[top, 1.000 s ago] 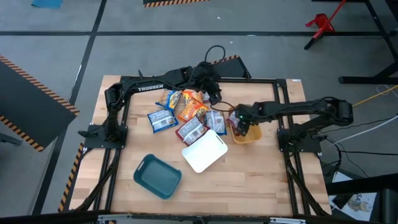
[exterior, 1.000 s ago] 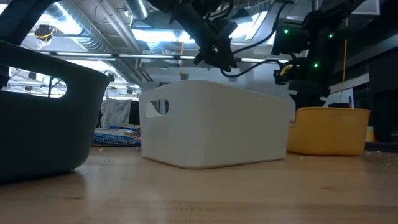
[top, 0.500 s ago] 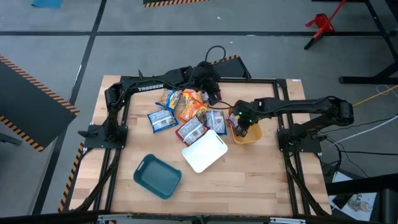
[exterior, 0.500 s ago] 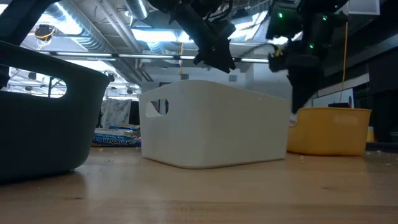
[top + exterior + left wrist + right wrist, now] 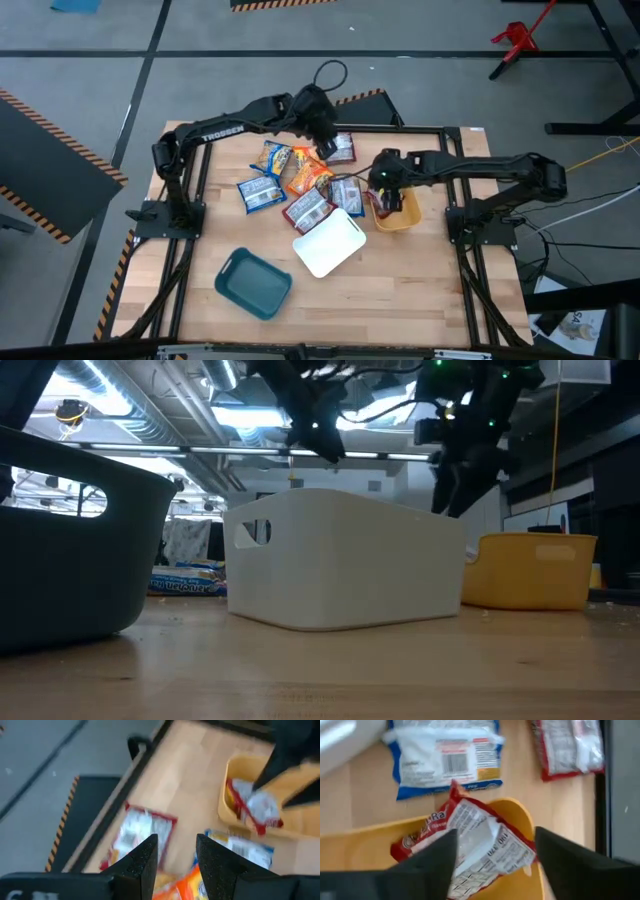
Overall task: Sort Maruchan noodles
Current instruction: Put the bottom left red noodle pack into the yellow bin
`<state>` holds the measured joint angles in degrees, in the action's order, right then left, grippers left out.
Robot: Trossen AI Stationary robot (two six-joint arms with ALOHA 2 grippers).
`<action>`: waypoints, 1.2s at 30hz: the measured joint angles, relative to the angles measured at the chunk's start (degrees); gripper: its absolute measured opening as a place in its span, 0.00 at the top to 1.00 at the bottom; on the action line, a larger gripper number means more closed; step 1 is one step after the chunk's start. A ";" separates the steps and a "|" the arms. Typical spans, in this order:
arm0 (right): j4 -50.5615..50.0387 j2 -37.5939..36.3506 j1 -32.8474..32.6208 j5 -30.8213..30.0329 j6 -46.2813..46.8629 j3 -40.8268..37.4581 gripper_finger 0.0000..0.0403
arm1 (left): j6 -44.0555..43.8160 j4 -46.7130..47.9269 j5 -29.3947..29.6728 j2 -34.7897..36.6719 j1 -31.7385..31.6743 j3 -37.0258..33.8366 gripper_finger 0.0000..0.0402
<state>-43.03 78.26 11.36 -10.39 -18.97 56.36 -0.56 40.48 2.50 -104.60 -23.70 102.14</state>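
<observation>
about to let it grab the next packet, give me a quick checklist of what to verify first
1. Red packet lies in the orange bin: ok.
2. Right gripper empty, fingers apart above that bin: ok.
3. Left gripper empty, fingers apart: ok.
4. Loose packets within reach: ok; a red-and-silver packet lies flat on the table beyond the left gripper, a blue packet beside the orange bin.
5. White bin contents: cannot tell; teal bin: empty.

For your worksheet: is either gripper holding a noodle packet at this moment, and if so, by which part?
Neither. The right gripper is open above the red packet lying in the yellow bin; the left gripper is open and empty.
</observation>
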 joint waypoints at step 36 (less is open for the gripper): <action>-14.76 6.91 1.81 3.08 -2.47 -0.04 0.73 | 1.30 6.65 2.17 1.45 -0.94 -0.08 0.68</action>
<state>-57.78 85.18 13.17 -7.31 -21.44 56.31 0.73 47.13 4.67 -103.15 -24.64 102.06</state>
